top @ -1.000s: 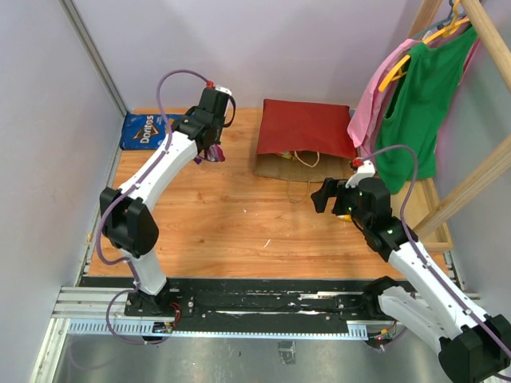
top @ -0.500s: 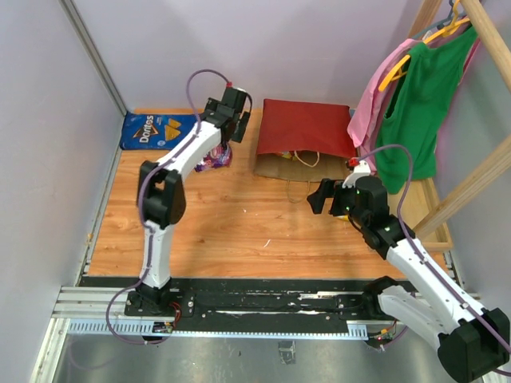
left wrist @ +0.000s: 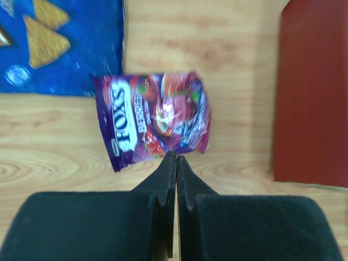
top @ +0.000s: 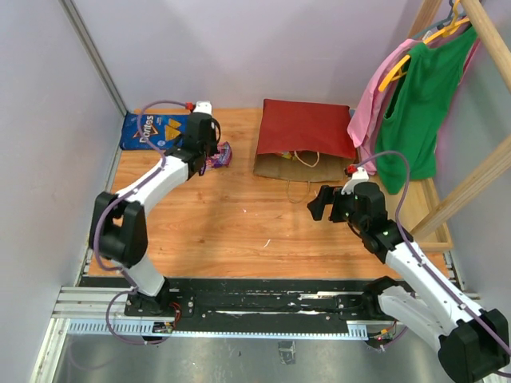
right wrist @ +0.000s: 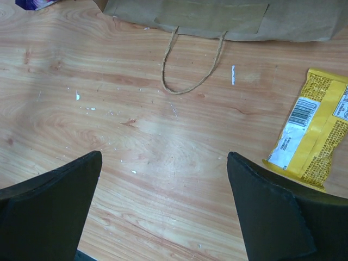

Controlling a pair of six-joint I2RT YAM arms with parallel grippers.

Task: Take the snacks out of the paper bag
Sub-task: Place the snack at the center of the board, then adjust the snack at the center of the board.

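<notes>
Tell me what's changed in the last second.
The left gripper let go of the purple candy packet, which now lies on the table beside the blue chips bag. Its jaws have shut again, empty, and the arm has drawn back leftward. The right gripper stayed open, almost where it was; the paper bag and chips bag have not moved.

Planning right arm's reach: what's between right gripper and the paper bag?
Right wrist view: bare wood, with only the handle loop of the paper bag lying on it. The yellow packet sits off to that view's right.
</notes>
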